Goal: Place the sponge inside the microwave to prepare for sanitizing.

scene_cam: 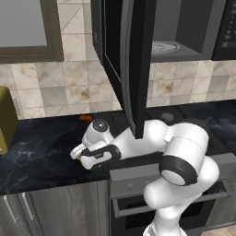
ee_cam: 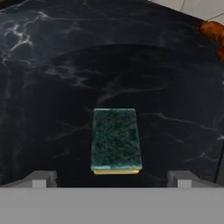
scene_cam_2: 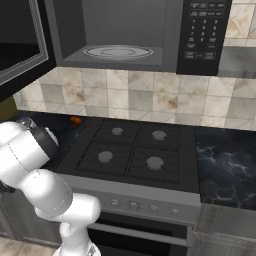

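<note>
The sponge (ee_cam: 116,140) is lying green-side up on the dark counter (ee_cam: 52,87), the claw (ee_cam: 111,178) spreading wide, seemingly holding nothing.

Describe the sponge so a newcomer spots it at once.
Start at the black marble counter left of the black stove. Below the open gripper lies the small rectangular sponge, dark green on top with a yellow edge, unlike the small orange thing near the wall.

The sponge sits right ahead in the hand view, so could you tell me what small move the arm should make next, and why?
Probably lower straight down. The sponge lies flat on the dark counter, centred between the open jaws of the gripper, untouched.
</note>
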